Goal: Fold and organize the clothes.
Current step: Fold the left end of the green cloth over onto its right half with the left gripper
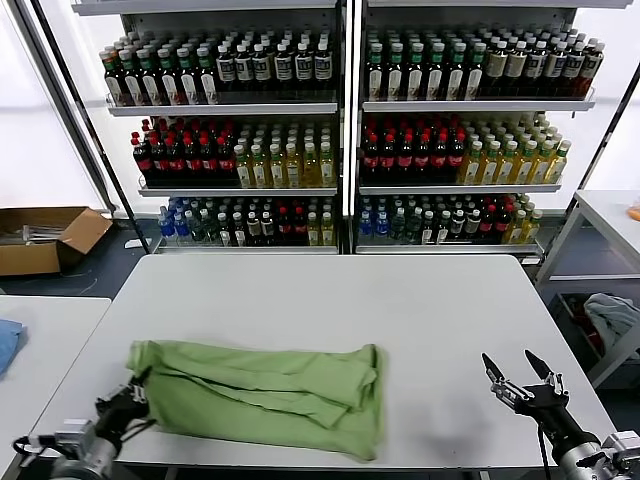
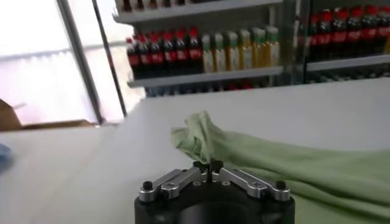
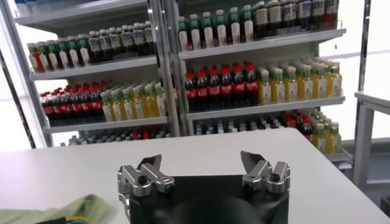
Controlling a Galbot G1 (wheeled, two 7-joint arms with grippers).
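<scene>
shelves (image 1: 345,110): 2 units, bottles | table (image 1: 330,300): grey | floor: dark

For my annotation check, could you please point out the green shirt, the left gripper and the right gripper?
green shirt (image 1: 262,395): head view, middle of the fabric.
left gripper (image 1: 127,404): head view, between fingertips, at the shirt's edge.
right gripper (image 1: 515,370): head view, between open fingertips.

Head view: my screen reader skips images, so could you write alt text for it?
A light green shirt lies bunched lengthwise across the near left part of a white table. The left gripper, shut, sits at the shirt's left end; the right gripper hovers open near the table's right corner. Shelves of bottled drinks stand behind.
</scene>
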